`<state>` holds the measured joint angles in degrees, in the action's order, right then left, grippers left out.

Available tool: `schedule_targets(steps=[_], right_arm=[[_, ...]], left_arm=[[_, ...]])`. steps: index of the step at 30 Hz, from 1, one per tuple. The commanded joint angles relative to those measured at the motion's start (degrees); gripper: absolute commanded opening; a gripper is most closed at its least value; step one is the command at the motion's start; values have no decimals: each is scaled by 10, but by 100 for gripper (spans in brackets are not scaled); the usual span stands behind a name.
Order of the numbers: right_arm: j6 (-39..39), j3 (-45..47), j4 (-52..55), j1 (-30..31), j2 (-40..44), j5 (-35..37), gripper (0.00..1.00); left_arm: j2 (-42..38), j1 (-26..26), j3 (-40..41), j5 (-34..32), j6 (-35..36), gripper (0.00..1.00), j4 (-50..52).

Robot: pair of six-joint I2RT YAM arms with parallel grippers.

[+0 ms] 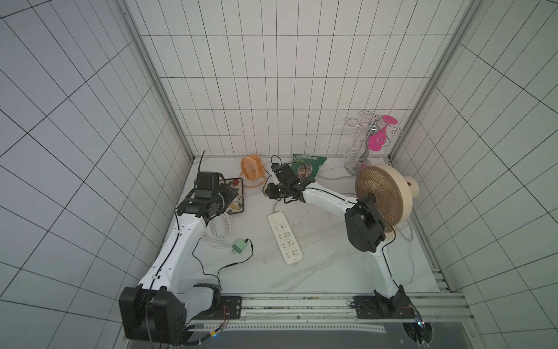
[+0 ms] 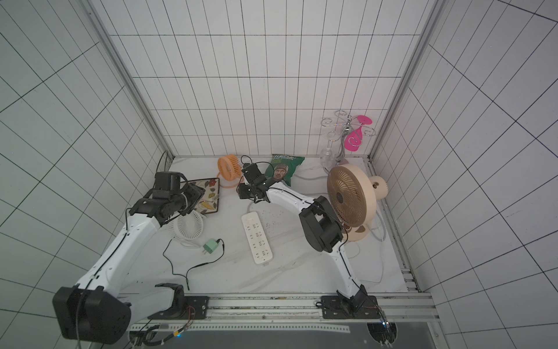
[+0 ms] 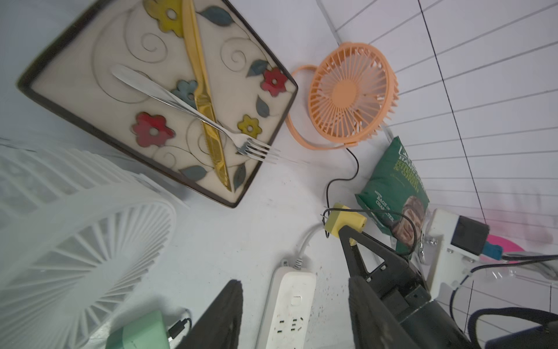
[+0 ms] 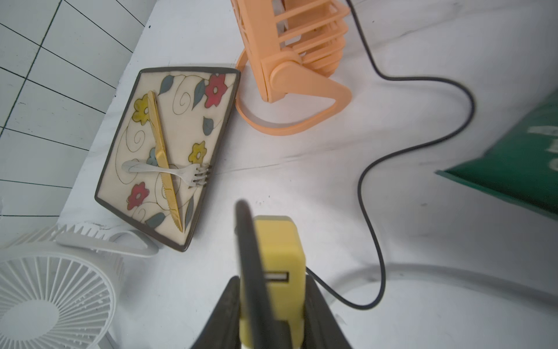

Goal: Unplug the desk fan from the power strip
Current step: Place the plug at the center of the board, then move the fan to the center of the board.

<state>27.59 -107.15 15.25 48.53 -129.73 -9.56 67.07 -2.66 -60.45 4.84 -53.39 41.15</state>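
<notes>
The right gripper point(image 4: 273, 250) is clamped on the yellow adapter point(image 3: 344, 222), whose black cord point(image 4: 465, 99) runs to the orange fan point(image 1: 253, 169); the left gripper point(image 3: 294, 284) hangs with jaws apart, empty; the power strip point(image 1: 285, 238) lies flat mid-table, its corded end nearest the adapter.

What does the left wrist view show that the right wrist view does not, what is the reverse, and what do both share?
Only the left wrist view: the power strip and a green adapter. Only the right wrist view: the empty USB port on the yellow adapter. Both: the flowered plate with fork and gold knife, the orange fan, the white fan, the green chip bag and the right gripper shut on the yellow adapter.
</notes>
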Motion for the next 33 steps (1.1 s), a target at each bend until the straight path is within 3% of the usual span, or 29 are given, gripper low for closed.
schedule_targets(steps=[1,6,10,13,17,20,25,33], right_arm=[[38,-44,-58,-10,-45,-41,21],[79,-65,-101,-20,-99,-43,31],[80,-81,-91,-31,-116,-52,54],[38,-76,-49,-35,-91,-26,66],[-48,-61,34,-39,-36,68,77],[-97,-42,87,-46,6,107,80],[-141,38,100,-46,107,106,80],[-155,309,63,-29,319,219,79]], left_arm=[[-13,29,6,-31,28,60,15],[-3,45,-8,-38,24,62,20],[7,47,-26,-45,47,63,31],[8,46,-40,-70,59,65,41],[7,47,-50,-91,69,66,41],[10,47,-50,-95,68,68,39],[13,52,-41,-120,75,71,31],[-5,76,19,-220,168,89,-69]])
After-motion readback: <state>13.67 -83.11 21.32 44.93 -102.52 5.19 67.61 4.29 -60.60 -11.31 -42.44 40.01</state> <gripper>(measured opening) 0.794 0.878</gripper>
